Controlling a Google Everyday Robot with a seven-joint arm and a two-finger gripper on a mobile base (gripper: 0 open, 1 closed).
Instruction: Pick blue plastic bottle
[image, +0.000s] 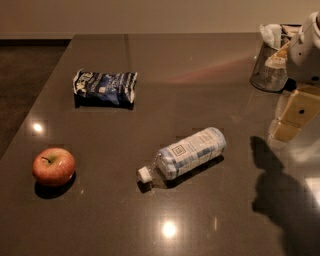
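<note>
On the glossy dark table (200, 65) lies the blue plastic bottle (187, 152); gripper (287, 127) hovers right, state unclear.

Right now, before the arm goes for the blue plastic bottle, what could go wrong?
The blue plastic bottle lies on its side on the glossy table; an off-centre nudge could roll it.
The gripper hangs at the right edge near a clear container and might clip it moving off.
The snack bag is blue too: possible wrong target.
</note>
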